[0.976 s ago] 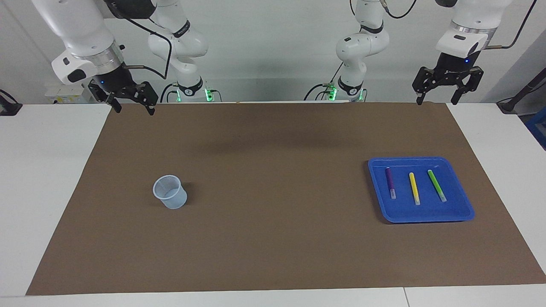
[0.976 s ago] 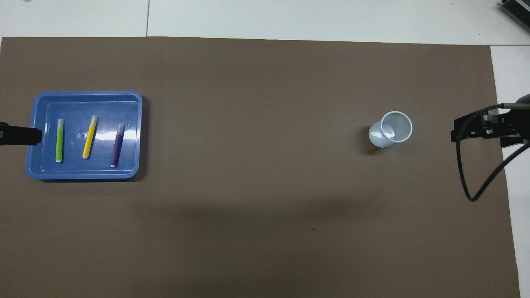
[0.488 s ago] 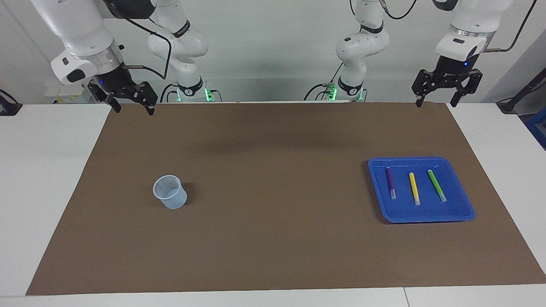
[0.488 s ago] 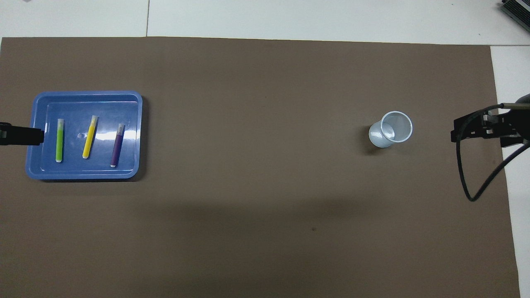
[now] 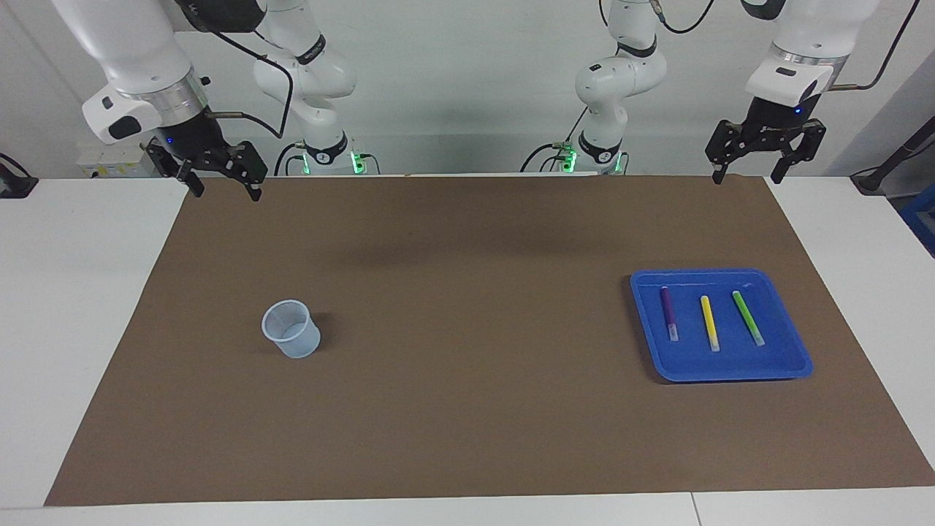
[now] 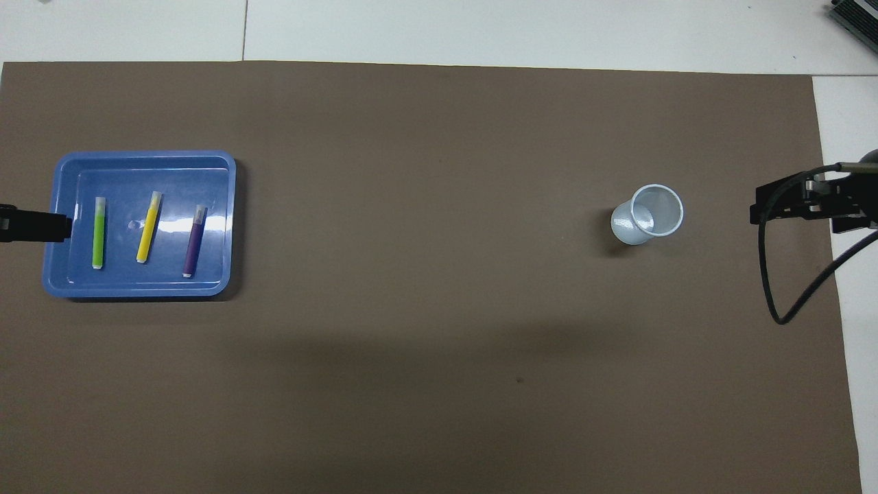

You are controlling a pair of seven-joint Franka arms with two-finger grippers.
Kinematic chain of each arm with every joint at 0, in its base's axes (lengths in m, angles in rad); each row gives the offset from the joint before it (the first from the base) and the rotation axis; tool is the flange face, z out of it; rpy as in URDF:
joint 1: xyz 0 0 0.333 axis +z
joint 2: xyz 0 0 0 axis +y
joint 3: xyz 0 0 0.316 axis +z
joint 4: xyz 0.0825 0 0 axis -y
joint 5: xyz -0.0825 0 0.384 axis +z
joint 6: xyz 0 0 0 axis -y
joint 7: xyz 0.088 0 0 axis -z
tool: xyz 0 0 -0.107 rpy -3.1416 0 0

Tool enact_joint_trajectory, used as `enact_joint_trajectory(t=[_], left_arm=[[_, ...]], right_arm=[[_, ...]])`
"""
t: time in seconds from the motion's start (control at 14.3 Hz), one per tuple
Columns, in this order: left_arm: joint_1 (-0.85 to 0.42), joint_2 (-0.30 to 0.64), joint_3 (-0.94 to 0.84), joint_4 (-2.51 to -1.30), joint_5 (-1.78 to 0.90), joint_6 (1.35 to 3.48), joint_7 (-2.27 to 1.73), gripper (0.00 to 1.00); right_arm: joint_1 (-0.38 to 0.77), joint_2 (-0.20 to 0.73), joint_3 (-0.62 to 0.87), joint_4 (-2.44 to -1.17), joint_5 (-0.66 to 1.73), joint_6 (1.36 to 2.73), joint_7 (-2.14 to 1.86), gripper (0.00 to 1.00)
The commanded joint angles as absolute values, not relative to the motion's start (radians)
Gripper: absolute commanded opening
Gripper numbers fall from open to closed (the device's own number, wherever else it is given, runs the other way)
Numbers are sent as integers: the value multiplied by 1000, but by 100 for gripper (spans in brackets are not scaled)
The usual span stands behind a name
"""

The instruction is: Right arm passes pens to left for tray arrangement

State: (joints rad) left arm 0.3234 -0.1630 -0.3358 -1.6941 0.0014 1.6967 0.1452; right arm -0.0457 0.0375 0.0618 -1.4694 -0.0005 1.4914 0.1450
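I see the three slim marker pens, purple (image 5: 668, 313), yellow (image 5: 708, 322) and green (image 5: 748, 318), lying apart in the shallow bright blue plastic tray (image 5: 792, 365) toward the left arm's end. Both the left gripper (image 5: 751, 175) and right gripper (image 5: 224, 193) hang spread and empty. My worry: any further reach could scatter the pens or topple the translucent bluish cup (image 5: 291, 338). Brown mat (image 5: 453, 351), white table (image 5: 73, 292), pale wall.

White arms (image 5: 139, 44), black grippers, black cables.

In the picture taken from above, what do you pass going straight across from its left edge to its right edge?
Left gripper → tray with the green pen, yellow pen, purple pen → cup → right gripper.
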Motion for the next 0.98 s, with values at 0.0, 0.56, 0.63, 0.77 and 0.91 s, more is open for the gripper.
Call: enact_joint_trajectory(t=[0.0,0.56,0.63,0.77,0.91], left_arm=[[327,-187,-334,-1712,18,1675,137,100],[13,-192,-47,-1707,18,1640,133,100],[-24,-192,-2,-1707,18,1640,135,100],[-20,-190,-2,-1709,18,1637,138,100],[-21,-190,-9,-1710,20,1637,135,100]], right_arm=[[-46,21,55,-1491,9,1516,115,100],[-48,21,55,-1494,9,1516,115,100],[-48,20,55,-1494,9,1516,115,100],[-48,21,55,-1493,9,1516,115,100],[-48,20,55,-1494,9,1516,115,100]])
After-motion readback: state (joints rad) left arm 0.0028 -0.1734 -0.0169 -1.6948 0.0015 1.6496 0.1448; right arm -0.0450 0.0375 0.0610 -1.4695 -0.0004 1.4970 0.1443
